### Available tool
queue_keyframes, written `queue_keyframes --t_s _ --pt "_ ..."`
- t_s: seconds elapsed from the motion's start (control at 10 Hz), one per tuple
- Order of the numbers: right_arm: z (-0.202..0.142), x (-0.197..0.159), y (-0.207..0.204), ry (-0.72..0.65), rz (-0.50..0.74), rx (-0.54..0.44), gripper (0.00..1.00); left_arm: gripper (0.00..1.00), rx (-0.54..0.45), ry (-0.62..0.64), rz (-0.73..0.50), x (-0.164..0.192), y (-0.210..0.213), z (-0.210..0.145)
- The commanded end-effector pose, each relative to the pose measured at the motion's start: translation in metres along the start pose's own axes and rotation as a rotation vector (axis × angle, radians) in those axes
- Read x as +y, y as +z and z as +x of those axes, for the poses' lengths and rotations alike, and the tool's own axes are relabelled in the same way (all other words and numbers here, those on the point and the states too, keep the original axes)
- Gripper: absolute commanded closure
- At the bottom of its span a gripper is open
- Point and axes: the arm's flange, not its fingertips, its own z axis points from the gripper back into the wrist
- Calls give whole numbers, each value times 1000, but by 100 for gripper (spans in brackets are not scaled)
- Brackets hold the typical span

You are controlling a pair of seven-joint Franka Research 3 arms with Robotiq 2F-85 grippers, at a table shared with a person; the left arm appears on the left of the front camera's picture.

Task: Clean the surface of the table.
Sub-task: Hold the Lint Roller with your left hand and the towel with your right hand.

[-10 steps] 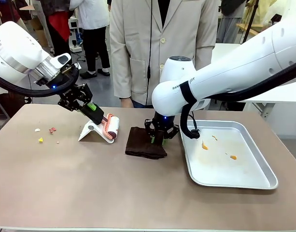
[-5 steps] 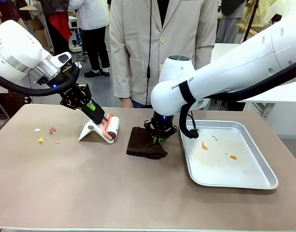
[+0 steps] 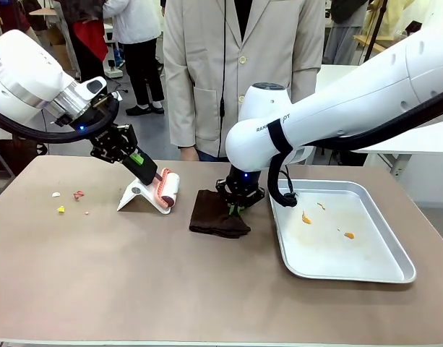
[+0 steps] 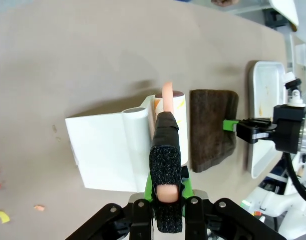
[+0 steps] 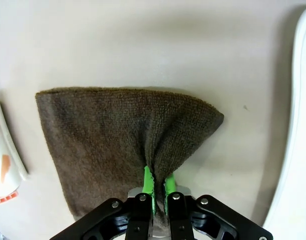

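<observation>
The brownish table (image 3: pixel 134 282) carries a few small crumbs (image 3: pixel 68 199) at its left end, also seen as crumbs (image 4: pixel 3 212) in the left wrist view. My left gripper (image 3: pixel 142 164) (image 4: pixel 165 182) is shut on the pink, black-wrapped handle of a lint roller (image 3: pixel 168 188) (image 4: pixel 170 107), which rests in a white wedge-shaped holder (image 3: pixel 138 195) (image 4: pixel 110 155). In the middle of the table my right gripper (image 3: pixel 235 207) (image 5: pixel 157 180) is shut on one edge of a dark brown cloth (image 3: pixel 214 217) (image 5: pixel 108 135), which lies bunched on the table.
A shiny metal tray (image 3: pixel 394 271) with orange scraps (image 3: pixel 306 217) lies at the right, its rim (image 5: pixel 297 125) close to the cloth. A person in a pale coat (image 3: pixel 243 65) stands at the far side. Bare tabletop spreads along the near edge.
My left gripper has closed on the roller handle. My right gripper has stayed in place at the cloth.
</observation>
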Motion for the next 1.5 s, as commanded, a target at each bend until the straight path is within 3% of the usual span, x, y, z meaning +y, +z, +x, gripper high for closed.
queue_keyframes --t_s 0.0,0.4,0.7,1.0,1.2,1.3,1.4 --pt "6 -25 15 0 162 57 100 100 -70 -8 -101 -10 14 -12" --pt "8 -89 61 95 732 211 100 100 -98 -74 -232 -32 36 -34" --pt "-1 -142 89 186 1104 261 100 100 -61 -128 -458 -28 83 -63" --pt "-29 -210 123 314 1296 206 100 100 -144 -95 -568 26 157 -98" --pt "-50 -265 136 263 1345 112 100 100 -152 -45 -618 84 200 -127" --pt "-67 -298 135 210 1364 45 100 100 -81 -57 -653 115 215 -151" --pt "-77 -329 132 147 1382 1 100 100 -78 -25 -644 146 228 -175"
